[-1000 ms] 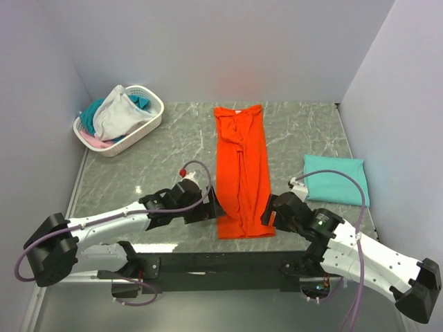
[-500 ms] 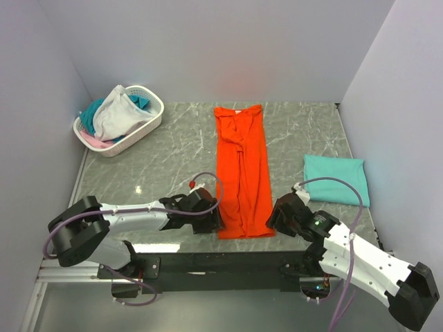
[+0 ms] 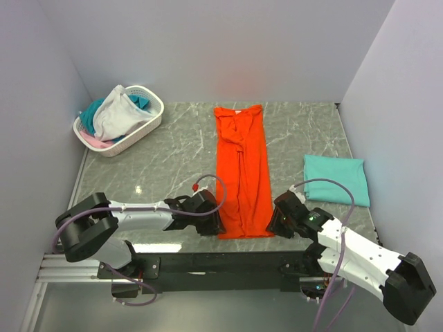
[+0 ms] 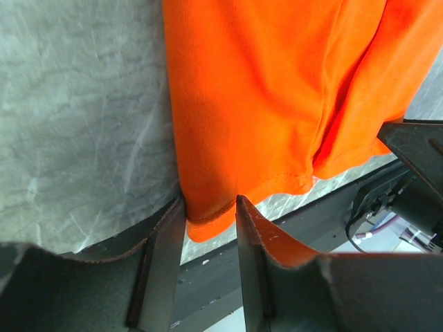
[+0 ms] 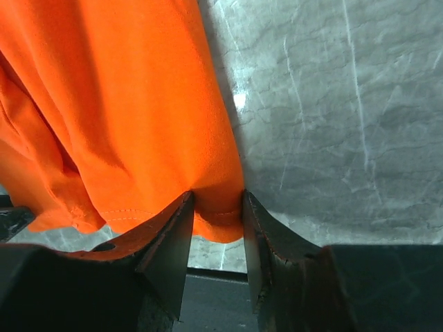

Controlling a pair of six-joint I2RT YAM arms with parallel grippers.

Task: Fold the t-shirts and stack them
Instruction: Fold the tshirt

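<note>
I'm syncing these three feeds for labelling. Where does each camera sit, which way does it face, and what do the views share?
Top external: above and behind the robot, looking down on the table; both arms, left gripper and right gripper at the near corners of the orange t-shirt.
Left wrist: on that wrist, looking along its fingers at the near-left corner between them.
Right wrist: mirrored, its fingers around the near-right corner.
Shared: all three show the shirt's near hem.

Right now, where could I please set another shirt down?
Marble is bare between the white basket and the orange t-shirt; a narrower strip runs between that and the folded teal t-shirt. It is crowded at the near edge, where both jaws straddle its hem.
</note>
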